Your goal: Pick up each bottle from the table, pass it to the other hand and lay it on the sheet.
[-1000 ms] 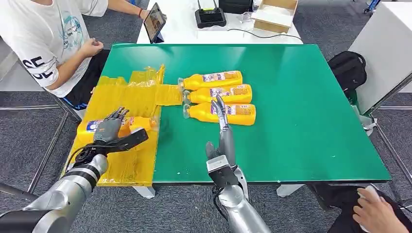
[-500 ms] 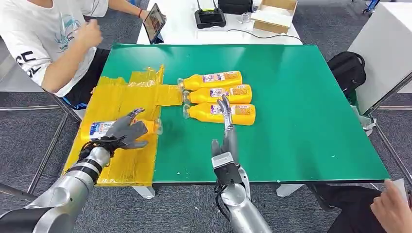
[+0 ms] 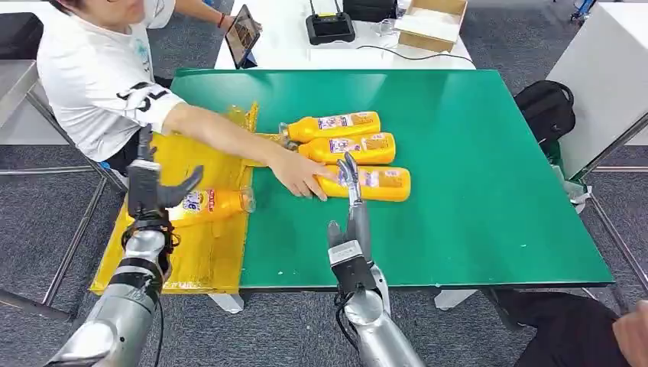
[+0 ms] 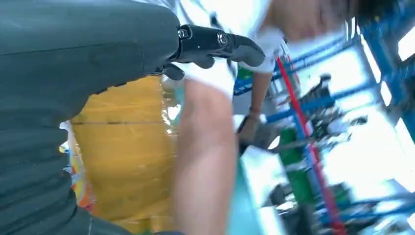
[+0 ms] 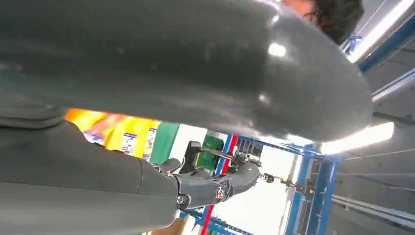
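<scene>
While glossy, the bottle (image 3: 210, 204) dents the crinkled sheet (image 3: 200, 256).

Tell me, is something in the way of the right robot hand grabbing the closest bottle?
Yes. A person's hand rests on the nearest bottle at its cap end, just beside the right robot hand, whose fingers reach up to that same bottle.

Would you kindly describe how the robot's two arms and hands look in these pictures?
Both arms are silver, rounded metal segments with dark ribbed bands near the wrist. The left hand is dark grey with slim black fingers; a thin black cable runs along its forearm. The right hand has a grey palm cover, a pale label and long grey fingers.
</scene>
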Controlling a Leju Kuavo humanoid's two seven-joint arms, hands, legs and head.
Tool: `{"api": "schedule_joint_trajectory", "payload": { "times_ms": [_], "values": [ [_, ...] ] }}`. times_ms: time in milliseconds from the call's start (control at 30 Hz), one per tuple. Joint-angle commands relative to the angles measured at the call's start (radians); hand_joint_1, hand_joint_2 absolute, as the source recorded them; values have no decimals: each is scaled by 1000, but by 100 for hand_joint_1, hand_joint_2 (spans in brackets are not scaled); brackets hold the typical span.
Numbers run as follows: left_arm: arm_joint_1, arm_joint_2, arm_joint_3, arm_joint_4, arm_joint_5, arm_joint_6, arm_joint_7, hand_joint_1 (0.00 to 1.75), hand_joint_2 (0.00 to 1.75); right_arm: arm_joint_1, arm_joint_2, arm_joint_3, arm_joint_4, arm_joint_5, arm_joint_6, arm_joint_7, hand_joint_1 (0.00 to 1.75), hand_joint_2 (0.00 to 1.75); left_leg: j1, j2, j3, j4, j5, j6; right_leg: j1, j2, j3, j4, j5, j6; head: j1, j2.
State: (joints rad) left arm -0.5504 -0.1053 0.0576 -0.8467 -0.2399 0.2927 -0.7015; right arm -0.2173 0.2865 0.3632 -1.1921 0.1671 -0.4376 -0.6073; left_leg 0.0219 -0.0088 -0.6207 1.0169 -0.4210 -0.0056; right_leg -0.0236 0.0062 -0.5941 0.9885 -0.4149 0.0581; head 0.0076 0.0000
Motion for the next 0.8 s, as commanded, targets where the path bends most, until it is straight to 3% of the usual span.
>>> {"api": "schedule_joint_trajectory", "payload": {
  "times_ms": [33,67,267,500,633,733,800],
  "values": [
    [112,-67,-17,-242,154,-63,3,0,175,-25,-20,-30,72,-5,-11,-3,0,0,0,-1,4,-1,-2,2,1,-2,5,-2,-1,-3,0,0],
    [117,-69,-19,-243,153,-63,3,0,175,-23,-22,-32,71,-5,-14,-4,0,175,0,-1,3,-1,-1,2,1,-2,4,-2,-1,-2,0,0],
    [235,-94,-93,-353,154,-39,3,0,175,-1,-70,-32,39,49,1,39,0,175,0,-1,6,-2,-2,2,1,-2,7,-3,-2,-3,0,0],
    [338,-67,-163,-445,128,32,3,0,175,-25,-162,-57,43,164,62,193,0,175,-1,0,3,-1,-1,1,0,-1,3,-2,-1,-1,0,0],
    [367,-46,-171,-515,104,133,3,0,175,-52,-215,-22,86,360,114,351,0,175,0,0,3,-1,-1,2,0,-1,3,-2,-1,-2,0,0],
    [388,-22,-167,-564,76,191,3,0,175,-52,-238,-9,94,403,203,414,0,175,0,1,3,-1,-2,2,1,0,4,-2,-1,-3,0,0],
    [388,-22,-167,-564,76,191,3,0,175,-52,-238,-9,94,403,203,414,0,175,0,2,4,-1,-2,2,1,1,4,-2,-1,-3,0,0]
  ]
}}
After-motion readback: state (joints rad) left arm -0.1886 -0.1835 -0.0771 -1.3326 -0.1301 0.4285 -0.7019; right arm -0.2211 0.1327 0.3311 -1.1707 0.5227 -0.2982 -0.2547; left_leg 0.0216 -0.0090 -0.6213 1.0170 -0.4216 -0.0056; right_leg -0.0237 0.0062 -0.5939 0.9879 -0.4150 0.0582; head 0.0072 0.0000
